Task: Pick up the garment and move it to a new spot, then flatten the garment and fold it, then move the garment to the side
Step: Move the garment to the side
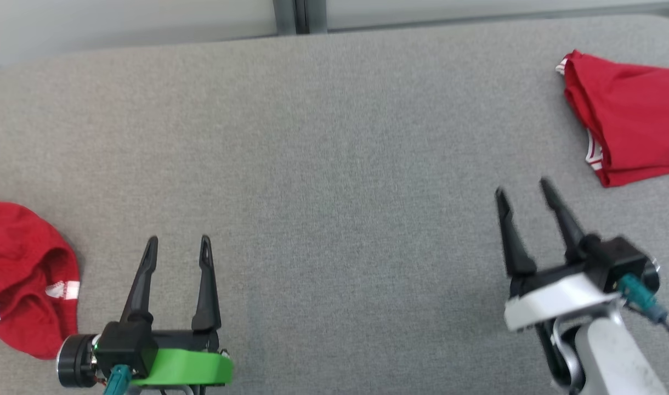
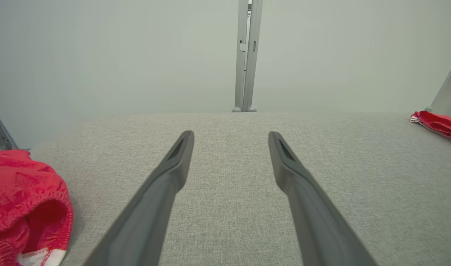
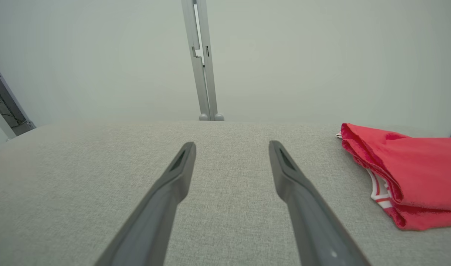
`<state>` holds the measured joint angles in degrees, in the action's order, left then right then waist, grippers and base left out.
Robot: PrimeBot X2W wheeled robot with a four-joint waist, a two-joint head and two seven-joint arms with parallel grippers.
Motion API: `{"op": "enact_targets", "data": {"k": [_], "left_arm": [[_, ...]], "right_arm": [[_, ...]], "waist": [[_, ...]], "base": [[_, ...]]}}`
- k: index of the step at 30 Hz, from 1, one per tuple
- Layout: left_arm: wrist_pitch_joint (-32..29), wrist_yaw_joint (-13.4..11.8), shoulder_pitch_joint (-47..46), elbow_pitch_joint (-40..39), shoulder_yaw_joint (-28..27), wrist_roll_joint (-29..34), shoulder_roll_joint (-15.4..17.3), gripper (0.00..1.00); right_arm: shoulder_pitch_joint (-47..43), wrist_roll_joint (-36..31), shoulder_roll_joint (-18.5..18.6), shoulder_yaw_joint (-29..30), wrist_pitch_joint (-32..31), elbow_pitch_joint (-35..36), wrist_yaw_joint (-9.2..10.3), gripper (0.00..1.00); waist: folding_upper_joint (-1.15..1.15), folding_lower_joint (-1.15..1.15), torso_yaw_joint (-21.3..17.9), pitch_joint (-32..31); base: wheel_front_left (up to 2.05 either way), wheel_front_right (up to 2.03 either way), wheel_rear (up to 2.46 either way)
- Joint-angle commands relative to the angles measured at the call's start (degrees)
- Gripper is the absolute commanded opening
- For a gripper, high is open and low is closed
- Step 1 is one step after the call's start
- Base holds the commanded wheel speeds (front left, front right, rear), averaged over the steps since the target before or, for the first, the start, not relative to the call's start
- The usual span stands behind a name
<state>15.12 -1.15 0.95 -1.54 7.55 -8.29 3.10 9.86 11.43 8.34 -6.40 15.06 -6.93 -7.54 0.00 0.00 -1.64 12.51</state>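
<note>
A crumpled red garment with white trim lies at the left edge of the grey fabric table; in the left wrist view the garment sits left of my fingers. A second red garment, folded flat, lies at the far right, and the right wrist view has this folded garment right of the fingers. My left gripper hovers open and empty just right of the crumpled one. My right gripper is open and empty, short of the folded one.
A pale wall with a grey vertical post stands behind the table's far edge. The folded garment shows small at the right in the left wrist view. Bare grey cloth stretches between the two grippers.
</note>
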Motion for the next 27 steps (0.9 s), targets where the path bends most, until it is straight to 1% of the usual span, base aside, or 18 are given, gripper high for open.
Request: {"op": "enact_targets", "data": {"k": [1, 6, 10, 19, 27], "left_arm": [[0.0, 0.2, 1.5, 0.2, -0.3, 0.7, -0.1, 1.00], [0.0, 0.5, 5.3, 1.5, -0.4, 2.3, -0.2, 1.00], [0.0, -0.3, 7.3, 2.1, -0.9, 1.4, -0.2, 1.00], [0.0, -1.0, 9.7, 3.1, -0.7, 0.6, -0.2, 1.00], [0.0, -0.7, 10.2, 3.4, -1.0, 0.3, -0.2, 1.00]], "right_arm": [[-2.3, -0.6, -0.3, -0.3, 0.1, 0.3, 0.11, 1.00], [-8.4, -0.7, -2.2, 1.3, 0.1, 1.3, 0.11, 1.00], [-11.1, -0.7, -3.0, 2.0, 0.1, 1.8, 0.11, 1.00], [-13.7, -1.7, -3.6, 2.7, 0.1, 2.0, 0.11, 1.00], [-15.3, -2.1, -4.2, 3.4, 0.1, 2.1, 0.11, 1.00]], "waist": [[0.00, 0.00, 0.4, -6.4], [0.00, 0.00, 1.0, -10.5], [0.00, 0.00, 1.0, -12.2], [0.00, 0.00, 1.1, -14.6], [0.00, 0.00, 1.5, -15.0]], "base": [[0.00, 0.00, 0.00], [0.00, 0.00, 0.00], [0.00, 0.00, 0.00], [0.00, 0.00, 0.00], [0.00, 0.00, 0.00]]}}
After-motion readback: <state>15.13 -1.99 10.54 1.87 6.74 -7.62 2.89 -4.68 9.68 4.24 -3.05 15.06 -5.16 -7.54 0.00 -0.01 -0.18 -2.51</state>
